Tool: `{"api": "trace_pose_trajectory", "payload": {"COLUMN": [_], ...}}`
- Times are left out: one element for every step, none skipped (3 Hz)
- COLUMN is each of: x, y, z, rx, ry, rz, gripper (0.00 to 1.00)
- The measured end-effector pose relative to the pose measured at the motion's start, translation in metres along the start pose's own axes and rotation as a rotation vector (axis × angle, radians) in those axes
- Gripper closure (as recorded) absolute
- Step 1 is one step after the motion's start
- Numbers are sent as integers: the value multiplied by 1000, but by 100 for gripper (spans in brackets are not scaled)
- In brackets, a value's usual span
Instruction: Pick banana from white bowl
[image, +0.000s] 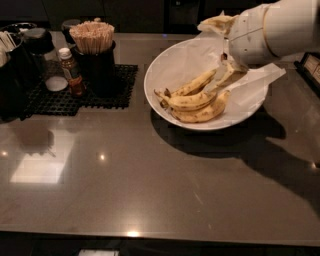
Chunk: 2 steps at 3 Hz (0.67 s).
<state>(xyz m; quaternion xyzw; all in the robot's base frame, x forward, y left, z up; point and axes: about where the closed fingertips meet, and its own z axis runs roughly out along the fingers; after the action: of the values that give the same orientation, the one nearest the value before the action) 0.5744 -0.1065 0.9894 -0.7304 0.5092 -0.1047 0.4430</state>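
Observation:
The white bowl (165, 65) with its paper liner sits on the dark counter at centre right. Three bananas lie in it. The banana (192, 86) on top has a thin dark-tipped stem pointing up and right; two others (200, 114) lie under and in front of it. My gripper (220, 50) hangs over the bowl's back right part, open, holding nothing. Its lower fingertip (223, 77) is right beside the stem end of the top banana, and its upper fingertip (216, 23) is above the bowl's far rim. The white arm runs off to the upper right.
A black mat (55, 97) at the back left carries a dark cup of wooden sticks (94, 50), a small sauce bottle (71, 71), a white lid (56, 83) and dark containers (20, 75). A dark object (311, 67) sits at the right edge.

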Motion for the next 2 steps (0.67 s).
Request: {"api": "trace_pose_trajectory", "payload": {"x": [-2,-3], "y": [5,14], "z": [32,61], "rx": [-82,-165], "ry": [-50,-98], "rz": [19,33], "gripper": [23,23]}}
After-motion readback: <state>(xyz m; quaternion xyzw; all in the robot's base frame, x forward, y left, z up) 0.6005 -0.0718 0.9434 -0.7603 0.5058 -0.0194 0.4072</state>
